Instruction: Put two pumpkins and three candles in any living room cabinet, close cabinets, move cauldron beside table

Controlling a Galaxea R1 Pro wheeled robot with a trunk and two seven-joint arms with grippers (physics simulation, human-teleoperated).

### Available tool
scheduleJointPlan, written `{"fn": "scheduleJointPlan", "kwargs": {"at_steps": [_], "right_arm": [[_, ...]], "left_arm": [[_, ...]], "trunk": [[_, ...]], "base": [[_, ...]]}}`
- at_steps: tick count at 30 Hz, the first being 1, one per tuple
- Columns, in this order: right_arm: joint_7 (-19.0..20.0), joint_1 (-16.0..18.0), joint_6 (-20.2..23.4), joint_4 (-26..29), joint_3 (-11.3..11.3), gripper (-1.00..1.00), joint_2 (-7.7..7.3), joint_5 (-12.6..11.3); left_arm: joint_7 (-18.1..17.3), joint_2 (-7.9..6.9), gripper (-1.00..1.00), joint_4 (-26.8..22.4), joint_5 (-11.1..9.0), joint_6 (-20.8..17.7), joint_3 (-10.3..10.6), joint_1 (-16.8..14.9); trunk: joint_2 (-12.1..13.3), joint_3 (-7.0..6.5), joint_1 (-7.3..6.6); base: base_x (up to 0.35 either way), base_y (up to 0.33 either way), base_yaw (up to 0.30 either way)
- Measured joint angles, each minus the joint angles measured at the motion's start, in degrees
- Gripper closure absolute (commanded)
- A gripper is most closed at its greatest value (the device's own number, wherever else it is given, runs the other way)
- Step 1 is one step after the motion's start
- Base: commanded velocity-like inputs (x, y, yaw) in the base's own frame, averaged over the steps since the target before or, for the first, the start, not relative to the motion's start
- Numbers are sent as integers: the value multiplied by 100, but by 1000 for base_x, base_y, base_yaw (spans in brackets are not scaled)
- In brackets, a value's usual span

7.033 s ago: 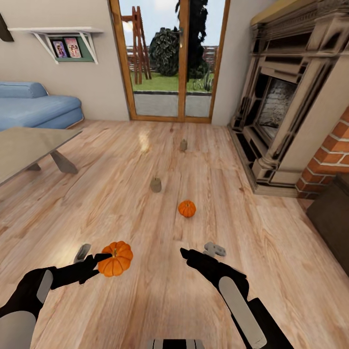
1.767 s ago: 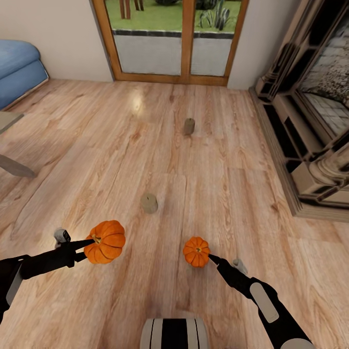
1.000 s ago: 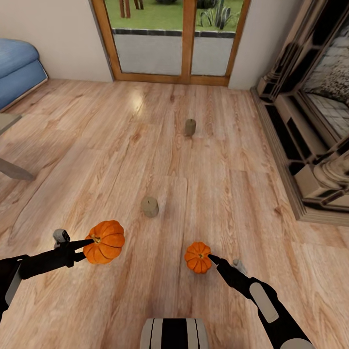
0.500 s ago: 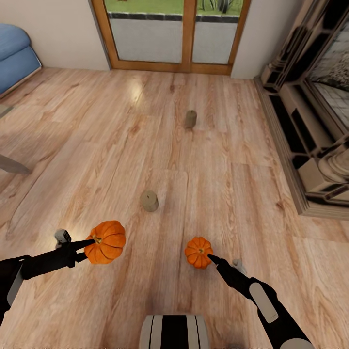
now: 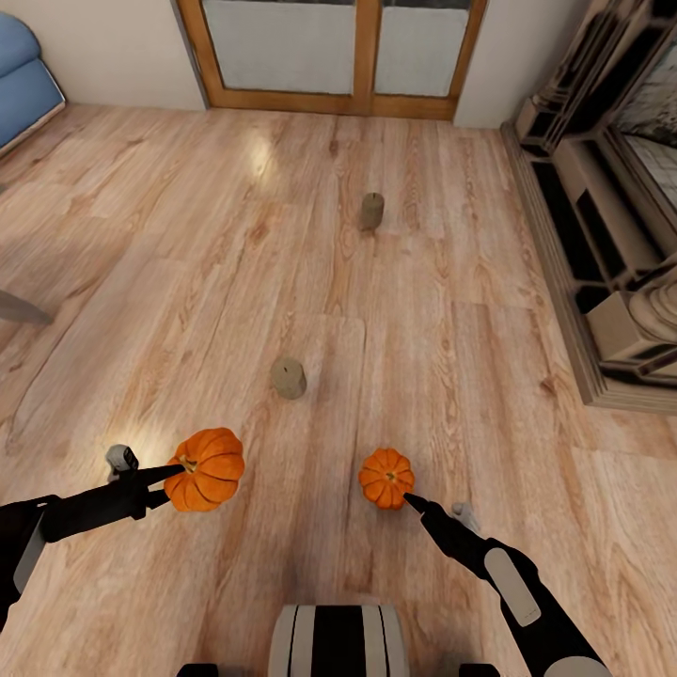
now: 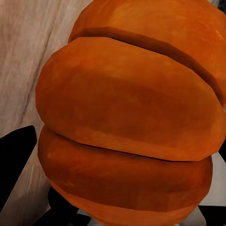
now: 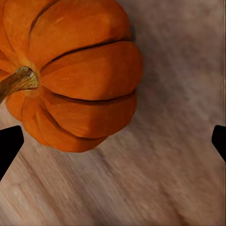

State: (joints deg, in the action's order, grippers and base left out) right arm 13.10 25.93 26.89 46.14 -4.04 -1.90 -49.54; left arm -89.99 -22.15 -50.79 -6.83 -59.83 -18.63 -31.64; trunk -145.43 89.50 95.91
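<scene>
Left pincer (image 5: 174, 473): pinching the larger pumpkin (image 5: 207, 468) above the floor, at the near left of the head view; in the left wrist view this pumpkin (image 6: 127, 113) bulks right against the camera, with a black fingertip (image 6: 14, 160) at its side.
Right pincer (image 5: 411, 501): spread; in the right wrist view its two black fingertips (image 7: 9, 146) sit wide apart at opposite edges, with bare floor between them.
Smaller pumpkin (image 5: 386, 478): on the wooden floor (image 5: 432, 376), just ahead of the right pincer's tip; whether they touch cannot be told. In the right wrist view the smaller pumpkin (image 7: 70, 70) lies off to one side of the gap, its brown stem (image 7: 16, 81) pointing sideways, and is not between the fingertips.
Nearer candle (image 5: 289, 377): on the floor, beyond and between the two pumpkins, standing upright.
Farther candle (image 5: 372, 211): upright on the floor, well beyond the nearer one, toward the glass doors (image 5: 329, 47).
Fireplace surround (image 5: 611, 207): along the right side of the room.
Blue sofa (image 5: 23, 85): a corner at the far left.
Robot trunk (image 5: 337, 641): at the near edge, between the arms.
</scene>
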Motion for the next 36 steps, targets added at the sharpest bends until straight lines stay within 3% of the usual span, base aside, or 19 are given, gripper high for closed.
{"fn": "scheduleJointPlan", "kwargs": {"at_steps": [7, 36], "right_arm": [[12, 0, 0, 0, -31, -100, -12, -39], [141, 0, -17, 0, -58, -100, 5, -24]], "left_arm": [[0, 0, 100, -1, -1, -1, -6, 0], [0, 0, 100, 0, -11, 1, -1, 0]], "trunk": [[-5, 89, 10], [-6, 89, 10]], "base": [[0, 0, 0], [60, 8, 0]]}}
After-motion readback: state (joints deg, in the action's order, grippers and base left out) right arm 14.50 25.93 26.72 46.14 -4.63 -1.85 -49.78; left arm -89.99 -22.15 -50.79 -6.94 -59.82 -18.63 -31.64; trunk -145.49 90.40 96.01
